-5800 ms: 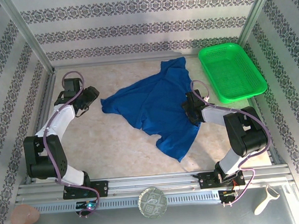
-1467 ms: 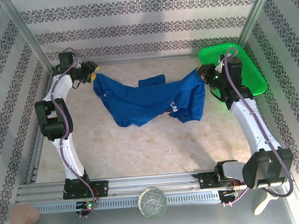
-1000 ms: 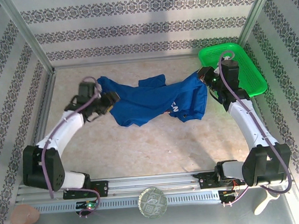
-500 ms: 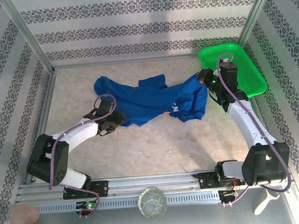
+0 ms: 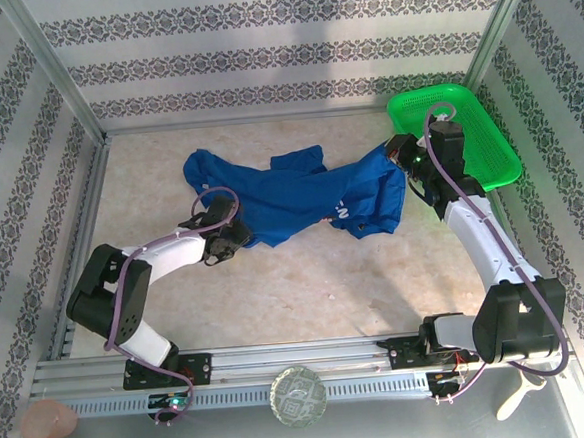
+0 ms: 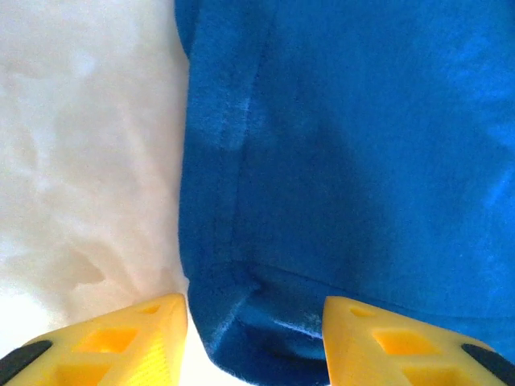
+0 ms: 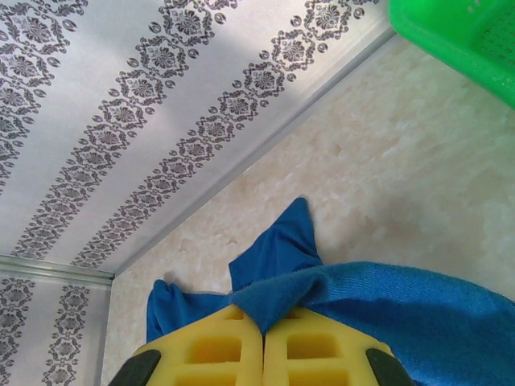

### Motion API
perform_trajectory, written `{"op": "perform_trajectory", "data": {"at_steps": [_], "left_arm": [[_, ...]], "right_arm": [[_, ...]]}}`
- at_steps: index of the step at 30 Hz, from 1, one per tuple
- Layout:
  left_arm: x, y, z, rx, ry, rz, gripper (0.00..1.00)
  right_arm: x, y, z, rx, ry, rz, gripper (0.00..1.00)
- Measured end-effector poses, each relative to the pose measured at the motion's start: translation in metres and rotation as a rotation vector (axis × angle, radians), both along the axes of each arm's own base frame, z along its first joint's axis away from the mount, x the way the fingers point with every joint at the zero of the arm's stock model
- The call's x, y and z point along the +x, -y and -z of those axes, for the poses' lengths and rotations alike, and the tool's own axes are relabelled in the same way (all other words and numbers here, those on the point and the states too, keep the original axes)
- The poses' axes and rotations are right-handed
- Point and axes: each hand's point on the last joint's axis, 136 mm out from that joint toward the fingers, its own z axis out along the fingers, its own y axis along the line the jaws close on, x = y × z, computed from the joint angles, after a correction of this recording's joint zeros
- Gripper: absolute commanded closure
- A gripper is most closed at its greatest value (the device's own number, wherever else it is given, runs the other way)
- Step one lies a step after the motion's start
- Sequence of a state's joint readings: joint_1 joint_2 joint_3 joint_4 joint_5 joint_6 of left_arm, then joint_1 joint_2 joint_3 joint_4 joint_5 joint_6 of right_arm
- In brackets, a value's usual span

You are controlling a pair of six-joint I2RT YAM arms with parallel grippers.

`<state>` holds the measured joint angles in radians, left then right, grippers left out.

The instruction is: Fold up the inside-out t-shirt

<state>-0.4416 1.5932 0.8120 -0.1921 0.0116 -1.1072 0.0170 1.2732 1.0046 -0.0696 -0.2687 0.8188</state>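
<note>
T-shirt (image 5: 300, 193) is limp, light cloth that sags and bunches. Right hand (image 5: 400, 154) is clamped on one edge; left hand (image 5: 228, 239), fingers apart, straddles a hem corner — likely a sound hold.

Left arm folded low with jaws apart — right arm stretched far with jaws clamped.

Left arm (image 5: 164, 256): the upper link rises from the base to an elbow at the near left, and the forearm runs rightward, low over the table. The left gripper (image 5: 235, 239) points right. In the left wrist view its yellow fingertips (image 6: 121, 338) stand wide apart at the bottom corners. Right arm (image 5: 479, 236): it is extended from its base toward the far right, with the wrist bent so that the right gripper (image 5: 396, 152) points left. In the right wrist view its two yellow fingers (image 7: 233, 350) are pressed together, pinching a fold of the t-shirt (image 7: 402, 297) — the cloth comes out over the tips.
</note>
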Motion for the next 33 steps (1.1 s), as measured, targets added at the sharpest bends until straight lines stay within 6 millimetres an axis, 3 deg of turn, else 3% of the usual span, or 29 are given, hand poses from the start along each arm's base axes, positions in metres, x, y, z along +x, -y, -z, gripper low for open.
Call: {"op": "perform_trajectory", "data": {"at_steps": [5,8,10,13,17,20,22,25,27,30,33], "left_arm": [[0.004,-0.004,0.005,0.023,-0.003,-0.028,0.6],[0.009,-0.003,0.01,0.034,-0.009,-0.036,0.67],[0.01,-0.005,0.012,0.048,-0.014,-0.039,0.77],[0.013,-0.006,0.014,0.071,-0.011,-0.036,1.0],[0.025,-0.01,0.005,0.095,0.025,-0.01,1.0],[0.038,-0.022,-0.019,0.11,0.088,0.003,1.0],[0.049,-0.035,-0.057,0.103,0.163,0.005,1.0],[0.079,-0.058,-0.152,0.058,0.358,-0.009,1.0],[0.1,-0.081,-0.242,0.015,0.546,-0.031,1.0],[0.111,-0.117,-0.365,-0.026,0.796,-0.05,1.0],[0.104,-0.139,-0.457,-0.045,0.98,-0.034,1.0]], "right_arm": [[0.0,0.0,0.0,0.001,0.0,0.0,1.0],[0.0,0.0,0.0,0.004,-0.001,0.002,1.0],[0.0,0.0,0.0,0.005,-0.002,0.002,1.0],[0.0,0.0,0.0,0.011,-0.003,0.004,1.0],[0.0,0.0,0.0,0.014,-0.004,0.006,1.0],[0.0,0.001,-0.001,0.018,-0.004,0.004,1.0],[0.0,0.004,-0.004,0.023,-0.006,0.004,1.0],[0.006,0.016,-0.029,0.041,0.03,0.02,1.0],[0.013,0.027,-0.062,0.057,0.084,0.035,1.0],[0.021,0.045,-0.129,0.086,0.209,0.058,1.0],[0.016,0.057,-0.2,0.103,0.345,0.064,1.0]]}}
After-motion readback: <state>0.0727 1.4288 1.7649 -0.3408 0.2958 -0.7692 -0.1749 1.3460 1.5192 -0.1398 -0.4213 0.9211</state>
